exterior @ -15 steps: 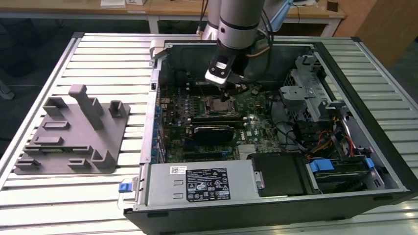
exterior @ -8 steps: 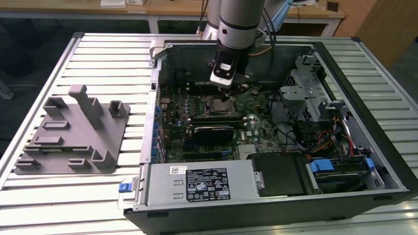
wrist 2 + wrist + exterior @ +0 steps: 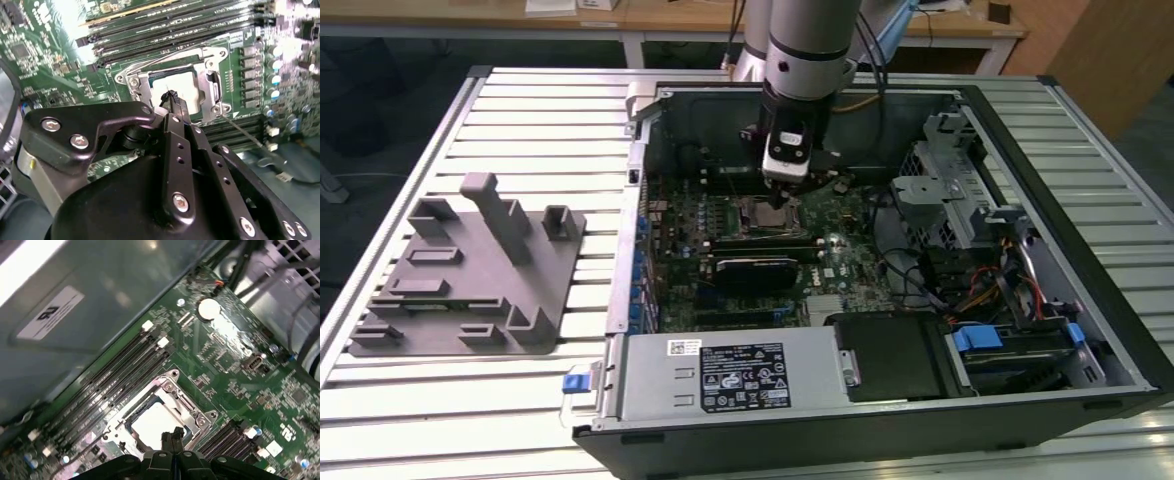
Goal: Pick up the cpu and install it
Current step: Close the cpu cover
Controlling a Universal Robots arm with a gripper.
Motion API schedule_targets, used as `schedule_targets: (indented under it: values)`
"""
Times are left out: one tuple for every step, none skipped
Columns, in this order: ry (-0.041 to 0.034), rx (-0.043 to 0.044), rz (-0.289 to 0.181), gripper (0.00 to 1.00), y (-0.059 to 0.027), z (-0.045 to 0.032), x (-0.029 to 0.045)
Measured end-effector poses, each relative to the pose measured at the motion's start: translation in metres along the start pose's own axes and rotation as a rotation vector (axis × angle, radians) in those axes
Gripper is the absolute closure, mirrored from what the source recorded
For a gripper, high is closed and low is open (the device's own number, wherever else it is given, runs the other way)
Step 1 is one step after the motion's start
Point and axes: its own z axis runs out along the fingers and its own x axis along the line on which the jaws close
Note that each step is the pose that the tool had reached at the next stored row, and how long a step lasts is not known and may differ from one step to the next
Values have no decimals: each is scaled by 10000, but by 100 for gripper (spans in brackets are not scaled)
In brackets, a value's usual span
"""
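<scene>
The cpu (image 3: 181,84), a pale silver square, lies flat inside the metal socket frame (image 3: 212,95) on the green motherboard (image 3: 854,262); it shows in both wrist views, also as cpu (image 3: 150,424). My gripper (image 3: 172,96) hangs straight over the socket, its two black fingertips pressed together just above the chip's near edge. In the first wrist view the gripper (image 3: 172,434) tips meet with nothing between them. In the exterior view the gripper (image 3: 781,202) is down inside the open computer case, over the socket.
Memory slots (image 3: 115,375) run beside the socket. A grey plastic fixture with posts (image 3: 467,270) stands on the slatted table at the exterior view's left. The case holds a power supply (image 3: 720,375), a black block (image 3: 754,268), drive cage (image 3: 954,190) and cables (image 3: 987,290).
</scene>
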Motion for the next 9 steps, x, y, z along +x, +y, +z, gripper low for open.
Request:
schedule_targets:
  values:
    - [-3, 5, -189, 89, 0, 0, 0]
    - [-6, 10, -371, 89, 0, 0, 0]
    - [-9, 15, -549, 89, 0, 0, 0]
    - [-12, 19, -729, 89, 0, 1, 0]
    - [-15, 24, -915, 89, 0, 1, 0]
    - [-17, 29, -1088, 89, 0, 1, 0]
    - [-20, 33, -1270, 89, 0, 1, 0]
    - [-23, 38, -1454, 89, 0, 2, 0]
    - [-26, 42, -1634, 89, 0, 2, 0]
